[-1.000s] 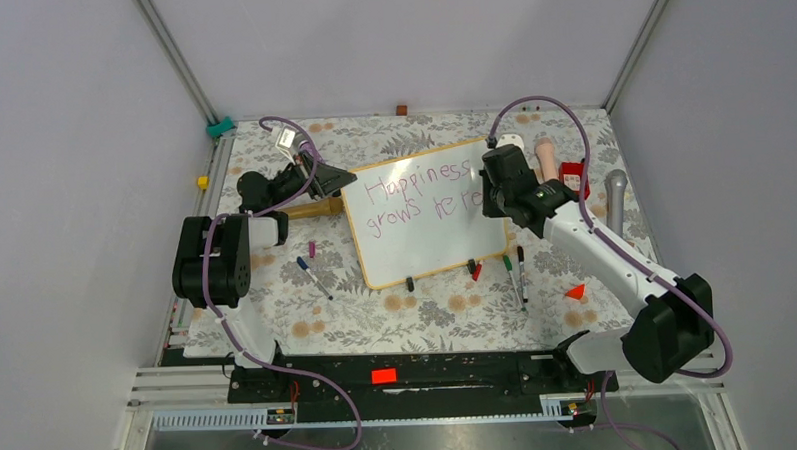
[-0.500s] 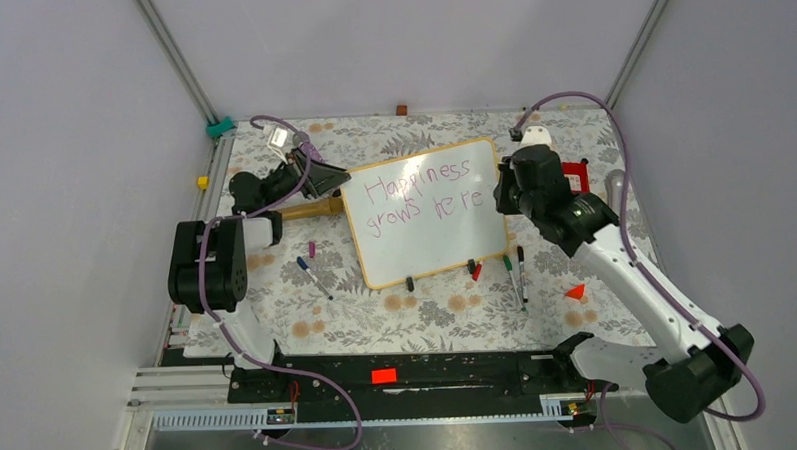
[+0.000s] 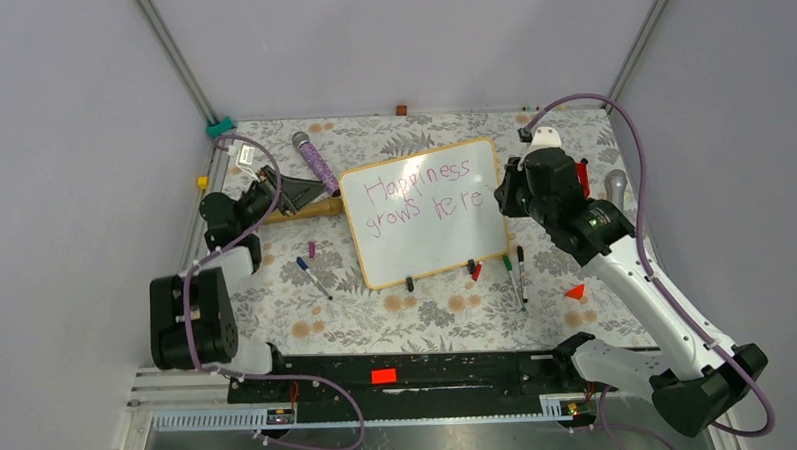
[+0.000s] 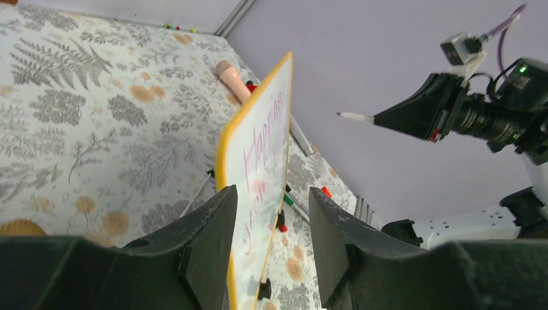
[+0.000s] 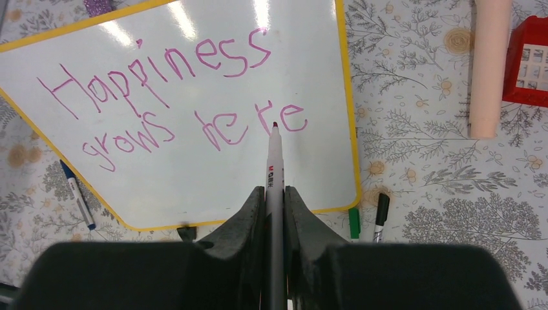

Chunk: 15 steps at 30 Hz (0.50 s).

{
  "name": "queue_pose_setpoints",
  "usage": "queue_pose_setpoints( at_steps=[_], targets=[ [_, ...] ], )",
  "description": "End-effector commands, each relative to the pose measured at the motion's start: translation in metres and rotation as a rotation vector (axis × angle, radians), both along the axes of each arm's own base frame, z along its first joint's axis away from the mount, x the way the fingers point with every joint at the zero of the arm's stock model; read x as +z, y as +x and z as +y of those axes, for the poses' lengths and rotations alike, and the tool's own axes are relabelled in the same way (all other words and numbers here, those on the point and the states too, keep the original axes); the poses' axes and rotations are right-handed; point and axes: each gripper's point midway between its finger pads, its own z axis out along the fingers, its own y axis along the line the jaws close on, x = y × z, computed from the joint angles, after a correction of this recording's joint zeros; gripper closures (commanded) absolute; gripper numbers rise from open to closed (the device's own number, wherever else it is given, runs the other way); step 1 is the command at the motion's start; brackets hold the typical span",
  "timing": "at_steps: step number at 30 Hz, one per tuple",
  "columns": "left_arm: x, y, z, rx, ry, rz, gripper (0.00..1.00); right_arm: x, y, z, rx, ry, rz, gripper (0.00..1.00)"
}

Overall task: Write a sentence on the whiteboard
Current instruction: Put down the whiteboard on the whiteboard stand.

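Sentence written; little appears to be left.
"Happiness grows here" is seen complete on the whiteboard; the marker is clamped above it in the right gripper, while the left gripper is parted to the left of the board edge, untouching.

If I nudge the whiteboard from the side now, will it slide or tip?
The whiteboard looks rigid: flat panel, thin yellow rim. In the left wrist view it stands tilted on small black feet, so a push up high may tip it. The left gripper is open short of its left edge, not clamping it.

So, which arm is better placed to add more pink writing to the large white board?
Right. The right gripper is shut on the marker, tip above the whiteboard; the left gripper holds nothing.
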Motion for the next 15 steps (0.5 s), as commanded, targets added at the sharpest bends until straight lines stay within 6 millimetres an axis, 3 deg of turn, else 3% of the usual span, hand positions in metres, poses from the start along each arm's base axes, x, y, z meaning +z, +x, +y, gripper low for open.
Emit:
queue_pose_setpoints(
  at_steps=[1, 3, 5, 9, 10, 11, 12, 13, 15],
  targets=[
    [-0.013, -0.021, 0.004, 0.112, 0.065, 0.097, 0.55, 0.025, -0.001, 0.007, 0.01, 0.084, -0.033, 1.0],
    [-0.036, -0.03, 0.01, 0.196, 0.149, 0.258, 0.54, 0.022, -0.005, 0.01, 0.013, 0.111, -0.019, 1.0],
    [-0.068, -0.06, 0.01, 0.21, 0.327, 0.449, 0.53, 0.018, -0.008, 0.012, 0.011, 0.132, -0.004, 1.0],
    [-0.072, -0.093, 0.016, 0.173, 0.519, 0.495, 0.51, 0.01, -0.01, 0.014, 0.005, 0.155, 0.019, 1.0],
    [-0.073, -0.097, 0.014, 0.159, 0.519, 0.49, 0.59, 0.008, -0.011, 0.015, 0.002, 0.161, 0.024, 1.0],
    [-0.072, -0.1, 0.011, 0.152, 0.496, 0.493, 0.56, 0.007, -0.011, 0.015, 0.0, 0.167, 0.027, 1.0],
    [-0.071, -0.104, 0.007, 0.146, 0.459, 0.514, 0.19, 0.008, -0.011, 0.015, -0.002, 0.173, 0.028, 1.0],
    [-0.066, -0.109, 0.002, 0.128, 0.416, 0.518, 0.03, 0.009, -0.011, 0.016, -0.002, 0.178, 0.026, 1.0],
    [-0.066, -0.118, -0.003, 0.1, 0.381, 0.534, 0.01, 0.01, -0.01, 0.015, -0.005, 0.178, 0.019, 1.0]
  ],
)
